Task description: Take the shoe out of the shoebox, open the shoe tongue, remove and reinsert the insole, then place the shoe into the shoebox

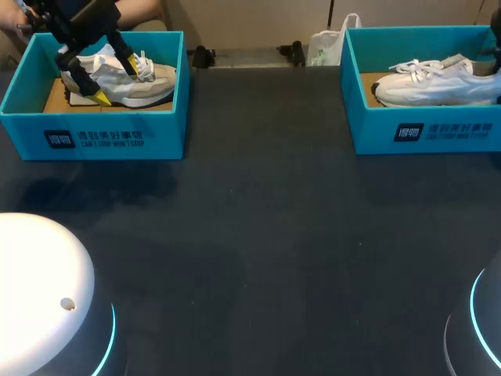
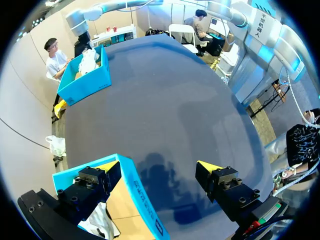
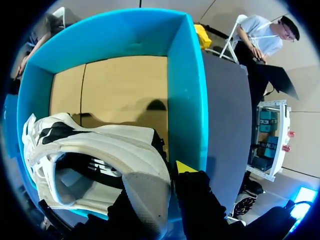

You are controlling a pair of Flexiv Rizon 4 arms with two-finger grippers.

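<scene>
The left claw (image 1: 124,83) (image 2: 159,167) is hanging over the left shoebox (image 1: 94,133) (image 2: 142,200) at the far left of the dark surface (image 1: 258,235), its yellow-tipped fingers (image 2: 107,167) standing wide apart and gripping nothing. In the left wrist view the teal wall of that box is running beneath the gap, so one finger is sitting over the brown cardboard floor inside and the other over the bare surface outside. A beige shoe (image 1: 129,86) is lying on its sole in this box, with its laces up and loose under the claw. At the far right of the surface the right shoebox (image 1: 423,129) (image 3: 187,75) (image 2: 82,82) is holding the white shoe (image 1: 438,82) (image 3: 100,145), which is lying lengthwise with its toe pointing toward the middle of the surface. The right claw (image 3: 157,192) is down inside this box at the heel end, just beside the box's teal side wall. Its fingers are clamped on the raised back of the white shoe, one on the outer side with its yellow tip (image 3: 185,166) showing and the other mostly hidden behind the heel on the opening's side. The shoe's mouth is gaping open ahead of the claw, with its dark lining showing, and the cardboard floor (image 3: 115,85) is lying bare beyond the toe. The two boxes are sitting well apart.
</scene>
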